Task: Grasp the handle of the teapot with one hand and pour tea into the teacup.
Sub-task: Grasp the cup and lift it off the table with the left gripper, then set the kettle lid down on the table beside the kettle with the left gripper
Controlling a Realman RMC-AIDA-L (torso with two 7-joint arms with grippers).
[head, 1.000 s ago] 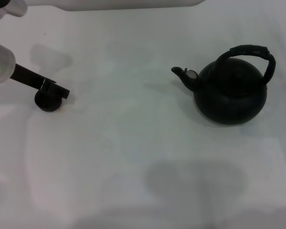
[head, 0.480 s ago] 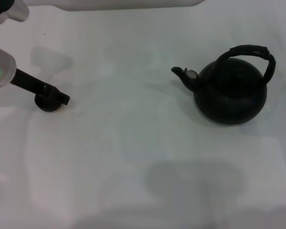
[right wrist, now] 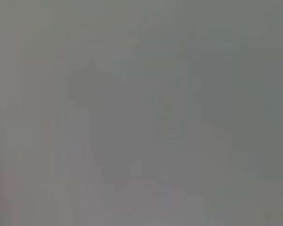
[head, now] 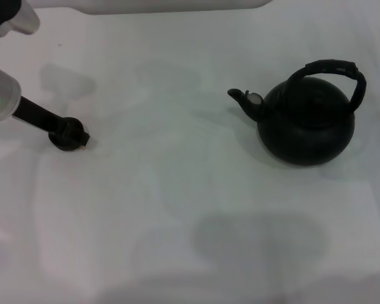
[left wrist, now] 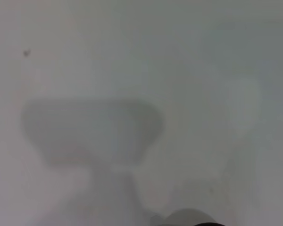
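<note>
Head view, going left to right: our left gripper (head: 76, 135) reaches in from the left edge and sits right at the teacup (head: 64, 140), overlapping it, but we can't tell if it's apart or clamped. The cup sits on the white table (head: 177, 190), well apart from the teapot (head: 306, 123) over on the right, upright, spout pointing left toward the cup, handle (head: 332, 71) arched over the top, untouched. Right gripper isn't visible anywhere.
</note>
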